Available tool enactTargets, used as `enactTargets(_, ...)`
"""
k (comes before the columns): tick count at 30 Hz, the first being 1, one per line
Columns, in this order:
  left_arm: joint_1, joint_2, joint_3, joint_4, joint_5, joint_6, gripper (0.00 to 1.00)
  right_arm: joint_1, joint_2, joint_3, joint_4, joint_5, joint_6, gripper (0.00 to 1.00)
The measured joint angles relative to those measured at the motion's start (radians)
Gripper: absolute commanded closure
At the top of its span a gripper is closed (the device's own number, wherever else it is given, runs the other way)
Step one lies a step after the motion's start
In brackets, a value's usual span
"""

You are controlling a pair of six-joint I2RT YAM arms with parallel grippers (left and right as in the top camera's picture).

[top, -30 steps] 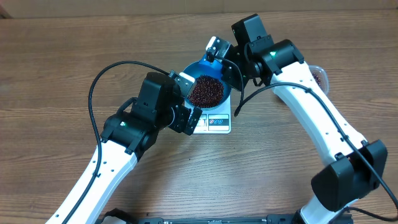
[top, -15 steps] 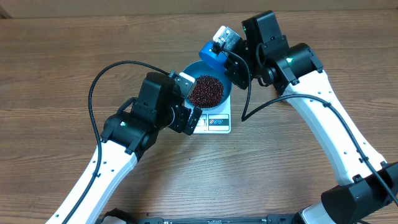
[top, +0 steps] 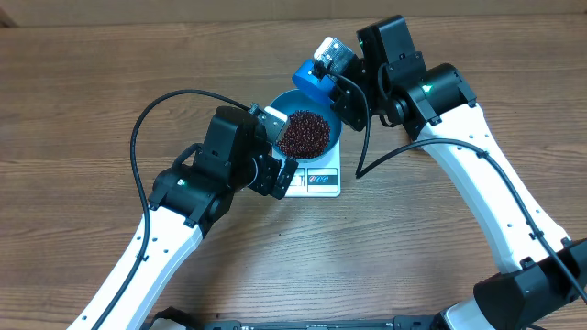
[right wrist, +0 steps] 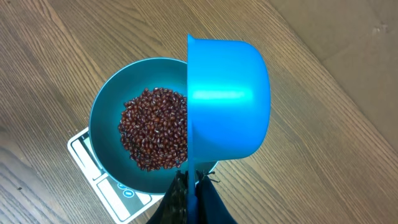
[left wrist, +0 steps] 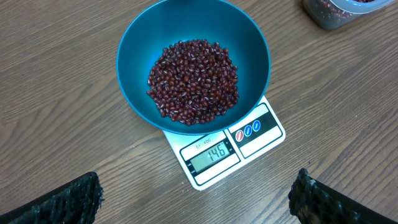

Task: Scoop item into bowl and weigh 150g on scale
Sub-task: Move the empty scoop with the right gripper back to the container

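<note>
Nearest, my left gripper [left wrist: 199,204] hangs wide open and empty before the small white square scale [left wrist: 214,152], whose display shows 146: a touch short, I judge. On it the round deep blue bowl [left wrist: 134,56] holds the dark red-brown beans [left wrist: 194,78]. Beyond, my right gripper [right wrist: 189,193], clamped on the handle of the blue plastic scoop [right wrist: 227,99], has risen above the bowl's far-right rim since a second ago.

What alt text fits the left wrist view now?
A deep blue bowl holding a heap of dark red-brown beans sits on a small white scale whose display reads 146. The left tool is open, its fingertips at the bottom corners.
</note>
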Motion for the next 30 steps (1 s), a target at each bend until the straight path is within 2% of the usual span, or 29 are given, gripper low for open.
enactTargets(23,0.0,0.0,0.0,0.0,0.0,0.0,0.01,0.0,0.0,0.0,0.001,0.002,0.003,0.96)
enactTargets(26,0.0,0.0,0.0,0.0,0.0,0.0,0.0,0.0,0.0,0.0,0.005,0.05,0.016,0.96)
enactTargets(30,0.0,0.0,0.0,0.0,0.0,0.0,0.01,-0.01,0.0,0.0,0.046,0.231,0.143,0.96)
